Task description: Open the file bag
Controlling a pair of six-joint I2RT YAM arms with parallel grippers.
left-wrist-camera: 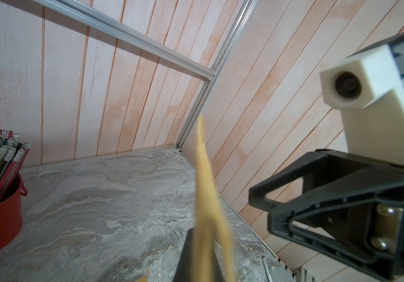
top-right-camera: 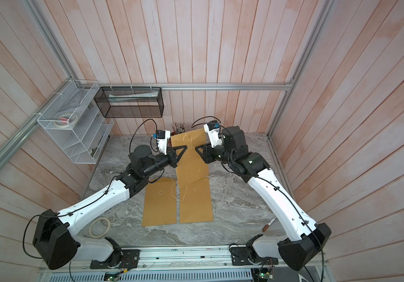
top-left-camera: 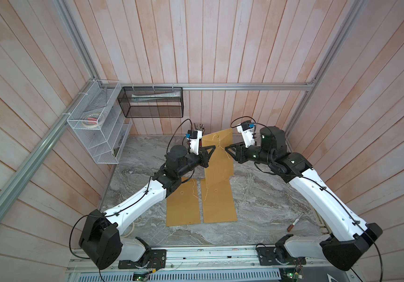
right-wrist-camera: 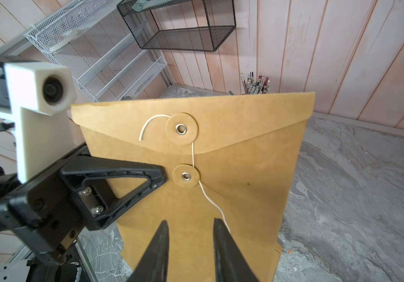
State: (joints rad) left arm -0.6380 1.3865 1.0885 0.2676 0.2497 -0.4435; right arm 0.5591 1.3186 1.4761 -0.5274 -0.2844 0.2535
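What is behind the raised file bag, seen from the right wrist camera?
Above the top edge of the file bag, pencils stick up; what holds them is covered by the bag.

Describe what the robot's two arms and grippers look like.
The left arm and right arm have white shells with black joints and elbows. Thin black cables are clipped along them. The left gripper and right gripper have black, triangular open-frame fingers, each carrying a white camera block.
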